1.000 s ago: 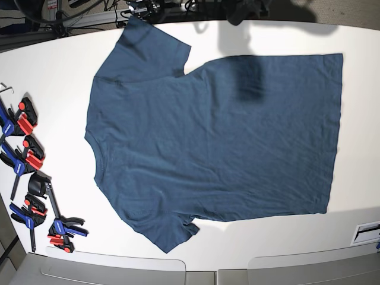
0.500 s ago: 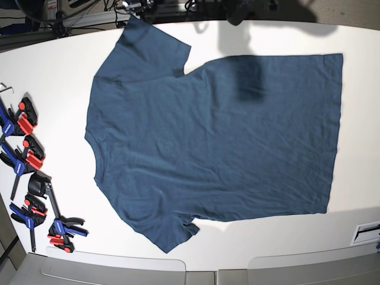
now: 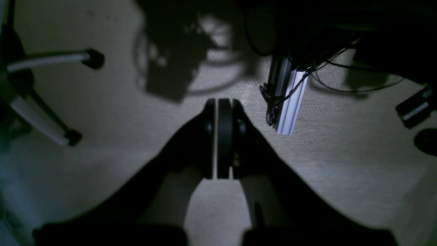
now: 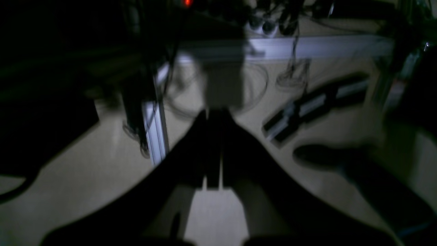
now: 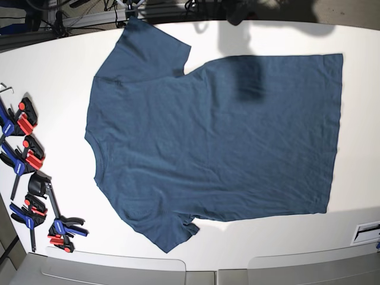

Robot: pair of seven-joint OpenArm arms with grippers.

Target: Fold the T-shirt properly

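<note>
The dark navy T-shirt [image 5: 214, 136] lies spread flat on the white table [image 5: 53, 77] in the base view, collar toward the left, hem at the right, one sleeve at the far edge and one at the near edge. One gripper's tip shows at the top edge of the base view. In the left wrist view my left gripper [image 3: 220, 136] hangs over the floor beyond the table, shut with nothing between its fingers. In the right wrist view my right gripper [image 4: 213, 150] is likewise over the floor, shut and empty. The shirt is out of both wrist views.
Several blue and red clamps [image 5: 27, 160] lie along the table's left edge. A white label [image 5: 367, 231] sits at the near right corner. Aluminium frame rails [image 4: 307, 46] and cables [image 3: 334, 82] lie below the wrist cameras, and a chair leg [image 3: 51, 59] at the left.
</note>
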